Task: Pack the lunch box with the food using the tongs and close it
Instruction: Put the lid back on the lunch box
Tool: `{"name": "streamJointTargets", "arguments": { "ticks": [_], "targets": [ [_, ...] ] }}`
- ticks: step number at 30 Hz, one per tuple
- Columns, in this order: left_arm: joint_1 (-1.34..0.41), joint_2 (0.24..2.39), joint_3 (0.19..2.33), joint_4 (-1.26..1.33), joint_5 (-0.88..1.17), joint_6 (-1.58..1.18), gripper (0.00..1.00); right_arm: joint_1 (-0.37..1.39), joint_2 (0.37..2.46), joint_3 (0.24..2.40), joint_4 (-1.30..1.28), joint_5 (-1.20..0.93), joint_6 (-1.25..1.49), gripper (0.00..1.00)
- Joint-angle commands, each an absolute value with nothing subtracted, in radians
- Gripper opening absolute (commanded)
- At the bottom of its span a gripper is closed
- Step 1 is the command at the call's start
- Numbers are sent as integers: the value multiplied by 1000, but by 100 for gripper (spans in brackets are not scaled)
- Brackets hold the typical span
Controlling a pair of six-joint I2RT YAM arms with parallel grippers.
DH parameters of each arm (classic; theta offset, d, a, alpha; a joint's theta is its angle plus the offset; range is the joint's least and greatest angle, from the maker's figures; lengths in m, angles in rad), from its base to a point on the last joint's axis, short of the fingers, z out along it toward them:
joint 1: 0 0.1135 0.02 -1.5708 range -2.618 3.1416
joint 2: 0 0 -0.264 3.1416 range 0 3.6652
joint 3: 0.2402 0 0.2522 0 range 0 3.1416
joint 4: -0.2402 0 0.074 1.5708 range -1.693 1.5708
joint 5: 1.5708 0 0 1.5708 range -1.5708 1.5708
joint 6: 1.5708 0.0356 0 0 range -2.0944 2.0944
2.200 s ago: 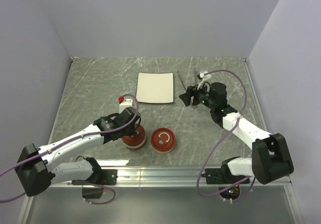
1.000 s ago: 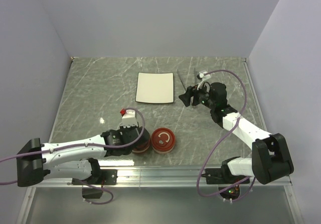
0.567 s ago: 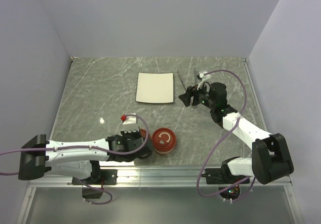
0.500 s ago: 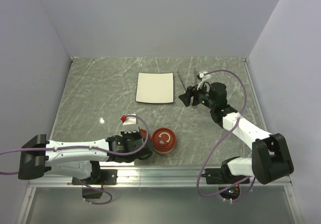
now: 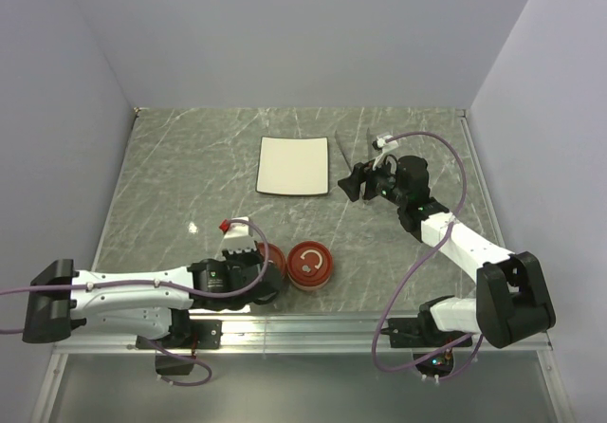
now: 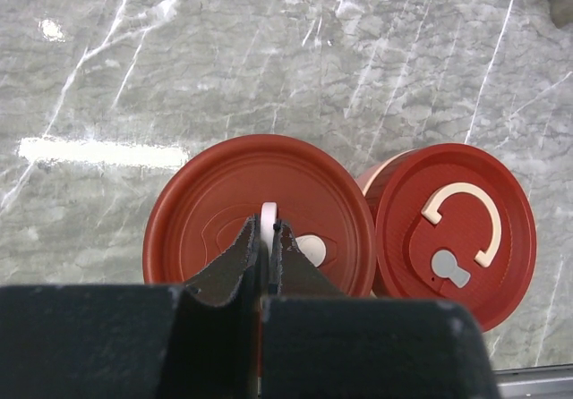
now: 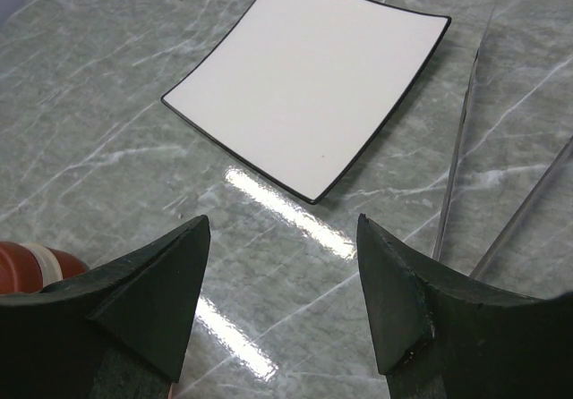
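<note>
Currently the left red round container (image 5: 272, 258) and the right red round container (image 5: 308, 265) stand close together near the near edge of the grey marbled tabletop (image 5: 171, 176), both lidded, so their contents are hidden. The left gripper (image 6: 267, 229) is pinched tight on the white curved handle (image 6: 269, 209) of the left red lid (image 6: 215, 193). One white square plate (image 5: 294, 165) lies toward the far edge, and one pair of slim silvery metal tongs (image 7: 457, 166) lies just off its right side. The right gripper (image 7: 282, 229) hovers near them, jaws wide apart, holding nothing.
</note>
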State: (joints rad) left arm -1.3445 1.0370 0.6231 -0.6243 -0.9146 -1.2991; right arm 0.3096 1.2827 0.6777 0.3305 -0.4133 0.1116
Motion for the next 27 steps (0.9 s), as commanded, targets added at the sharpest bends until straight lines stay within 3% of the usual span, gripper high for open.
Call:
{"name": "streamJointTargets", "arguments": {
  "ticks": [1, 27],
  "targets": [
    [-1353, 1016, 618, -613, -939, -1327, 0, 304, 1287, 667, 374, -431, 112, 74],
    [-1350, 1111, 626, -618, -894, -1350, 0, 302, 1292, 670, 365, -446, 114, 73]
  ]
}}
